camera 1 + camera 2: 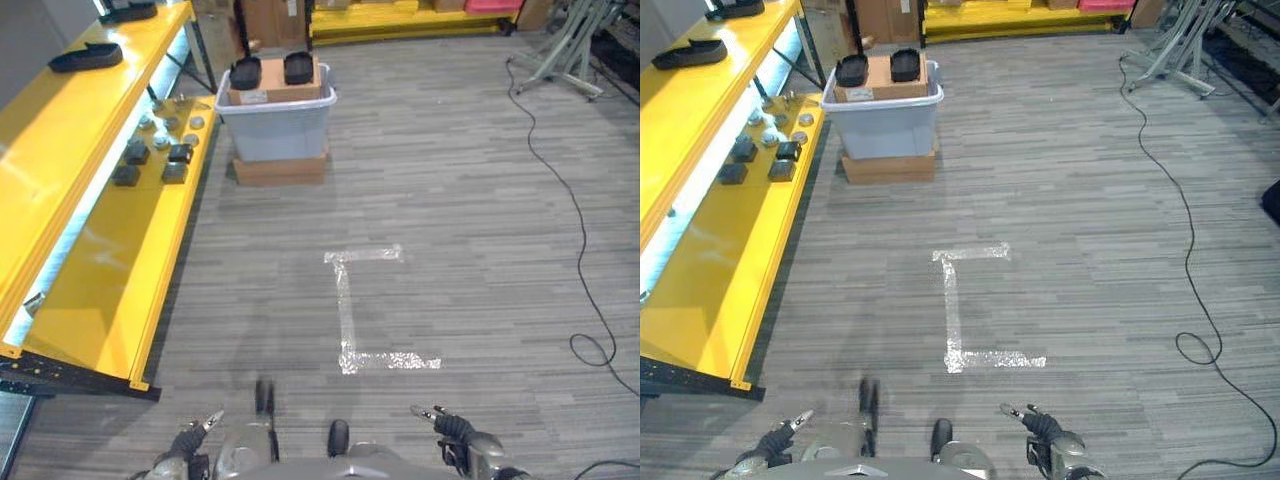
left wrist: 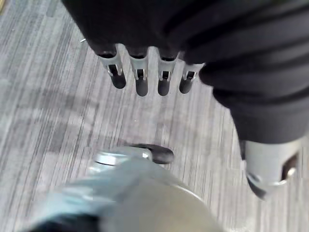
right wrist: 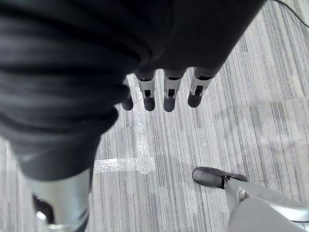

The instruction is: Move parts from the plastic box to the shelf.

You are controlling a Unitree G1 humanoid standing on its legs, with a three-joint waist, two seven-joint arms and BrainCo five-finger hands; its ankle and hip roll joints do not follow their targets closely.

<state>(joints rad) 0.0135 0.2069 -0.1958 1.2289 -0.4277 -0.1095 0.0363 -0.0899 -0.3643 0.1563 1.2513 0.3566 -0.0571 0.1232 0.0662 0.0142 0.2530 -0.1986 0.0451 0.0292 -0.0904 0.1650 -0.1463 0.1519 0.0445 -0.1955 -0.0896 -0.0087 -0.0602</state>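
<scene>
A grey plastic box (image 1: 275,128) stands on a flat cardboard base far ahead on the floor. It holds a cardboard carton with two black parts (image 1: 246,72) (image 1: 298,67) on top. To my left runs the yellow shelf (image 1: 120,260); several small dark and silver parts (image 1: 150,152) lie on its lower level, and a black part (image 1: 85,57) rests on its top level. My left hand (image 2: 140,79) hangs low at my side, fingers straight, holding nothing. My right hand (image 3: 169,92) is held the same way on the other side, also empty. Both hands are far from the box.
A white tape mark (image 1: 350,310) is stuck to the wood-pattern floor between me and the box. Metal stand legs (image 1: 565,55) are at the far right. Another yellow rack (image 1: 400,20) and cardboard boxes (image 1: 270,20) line the back.
</scene>
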